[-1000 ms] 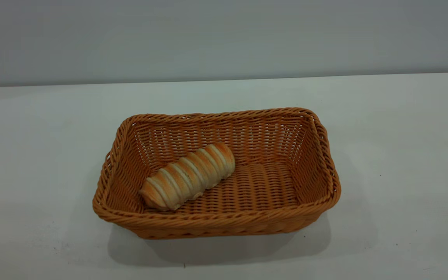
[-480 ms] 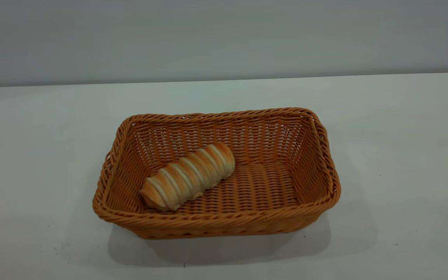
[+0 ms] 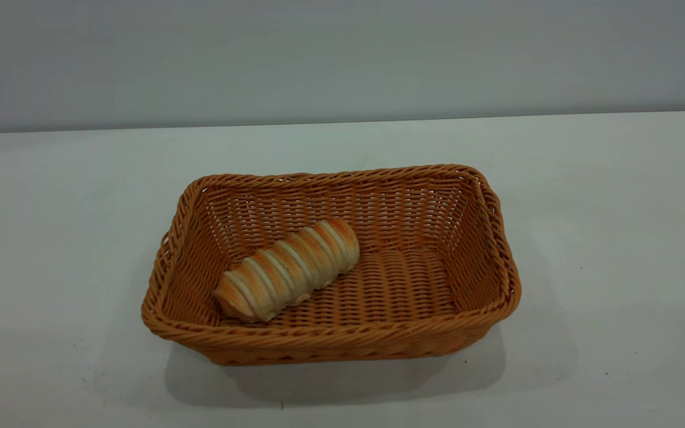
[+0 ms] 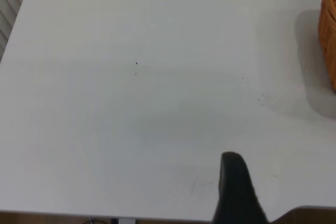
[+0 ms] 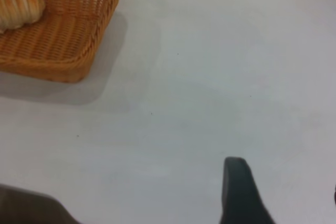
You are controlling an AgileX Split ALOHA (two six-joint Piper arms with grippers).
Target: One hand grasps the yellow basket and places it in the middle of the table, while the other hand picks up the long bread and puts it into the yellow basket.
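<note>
Exterior view: long bread point(image 3: 286, 270) in yellow basket point(image 3: 330, 339); wrist views: grippers retracted.

Both arms parked out of the exterior view — left gripper point(image 4: 239, 192) and right gripper point(image 5: 240, 192) each show one black finger only.

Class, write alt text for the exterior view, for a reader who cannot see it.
A long bread, striped golden and cream, lies diagonally inside a rectangular yellow basket of woven wicker, toward its left end. The basket sits near the middle of a plain white table before a grey wall; no robot arm appears in this view.
</note>
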